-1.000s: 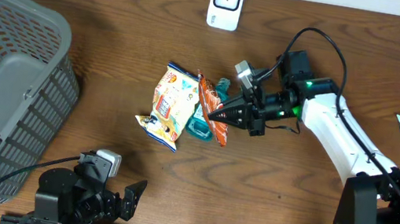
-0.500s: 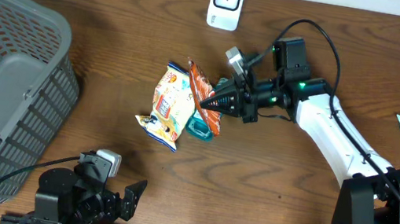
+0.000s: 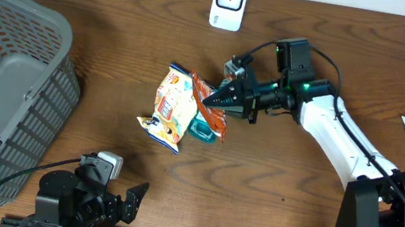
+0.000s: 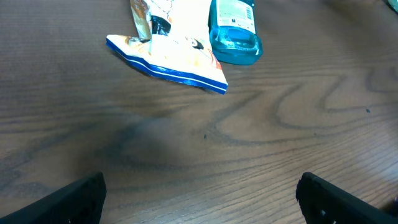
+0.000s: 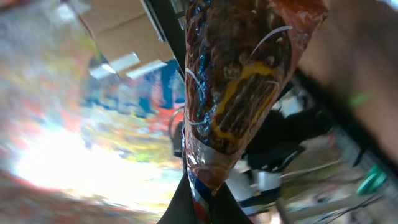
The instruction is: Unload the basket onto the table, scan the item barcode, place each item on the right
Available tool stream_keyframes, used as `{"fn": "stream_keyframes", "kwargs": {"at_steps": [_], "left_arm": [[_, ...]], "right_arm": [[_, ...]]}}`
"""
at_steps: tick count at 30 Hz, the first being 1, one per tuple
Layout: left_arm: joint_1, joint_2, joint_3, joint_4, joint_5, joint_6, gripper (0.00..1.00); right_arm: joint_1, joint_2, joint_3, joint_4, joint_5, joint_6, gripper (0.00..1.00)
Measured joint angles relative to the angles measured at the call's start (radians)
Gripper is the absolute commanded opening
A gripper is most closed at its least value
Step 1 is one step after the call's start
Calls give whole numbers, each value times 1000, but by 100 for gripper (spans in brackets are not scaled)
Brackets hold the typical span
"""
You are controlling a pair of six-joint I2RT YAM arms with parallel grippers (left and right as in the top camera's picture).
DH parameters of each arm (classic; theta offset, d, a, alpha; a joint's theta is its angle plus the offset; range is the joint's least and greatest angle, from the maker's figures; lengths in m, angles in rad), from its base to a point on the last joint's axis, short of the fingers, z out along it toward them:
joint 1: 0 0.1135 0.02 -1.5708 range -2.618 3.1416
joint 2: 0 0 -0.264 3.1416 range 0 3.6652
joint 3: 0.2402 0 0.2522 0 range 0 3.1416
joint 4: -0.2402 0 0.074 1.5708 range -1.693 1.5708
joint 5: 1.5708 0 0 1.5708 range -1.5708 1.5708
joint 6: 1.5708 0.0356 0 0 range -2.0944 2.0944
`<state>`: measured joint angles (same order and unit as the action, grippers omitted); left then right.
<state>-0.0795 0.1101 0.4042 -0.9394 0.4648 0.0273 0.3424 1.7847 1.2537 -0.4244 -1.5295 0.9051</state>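
Fingertips of the right gripper (image 3: pixel 219 98) pinch the orange snack packet (image 3: pixel 213 120) by its sealed end, above the table (image 3: pixel 276 213) middle, toward its far edge. It looks light, crinkly and slippery, so the seam probably grips best. Left gripper (image 4: pixel 202 190) gapes empty.

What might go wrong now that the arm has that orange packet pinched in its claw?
The right gripper pinches only a thin edge of the orange packet, so it may slip out. The packet hangs close by the yellow snack bag and blue bottle; a swing might knock them. No barcode shows, so it may face away from the white scanner.
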Motion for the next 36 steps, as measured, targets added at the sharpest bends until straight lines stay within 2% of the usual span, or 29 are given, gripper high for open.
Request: {"fn": "stream_keyframes", "kwargs": {"at_steps": [5,8,10,14,15,16,18,19,22,26,30,36], "left_arm": [[0,0,0,0,0,0,98],[0,0,0,0,0,0,98],[0,0,0,0,0,0,98],[0,0,0,0,0,0,98],[0,0,0,0,0,0,98],[0,0,0,0,0,0,98],[0,0,0,0,0,0,98],[0,0,0,0,0,0,98],[0,0,0,0,0,0,98],[0,0,0,0,0,0,98],[0,0,0,0,0,0,98],[0,0,0,0,0,0,98]], "right_arm": [[0,0,0,0,-1,176,2],[0,0,0,3,1,213,2],[0,0,0,12,4,187,2],[0,0,0,14,23,-15,2],[0,0,0,11,32,-162,2],[0,0,0,7,34,-185,1],[0,0,0,-70,68,-411,2],[1,0,0,-119,110,-518,2],[10,0,-1,-202,322,-706,1],[41,0,-2,-279,684,-753,1],[74,0,-2,-280,993,-771,2],[114,5,-2,-271,1184,-831,3]]}}
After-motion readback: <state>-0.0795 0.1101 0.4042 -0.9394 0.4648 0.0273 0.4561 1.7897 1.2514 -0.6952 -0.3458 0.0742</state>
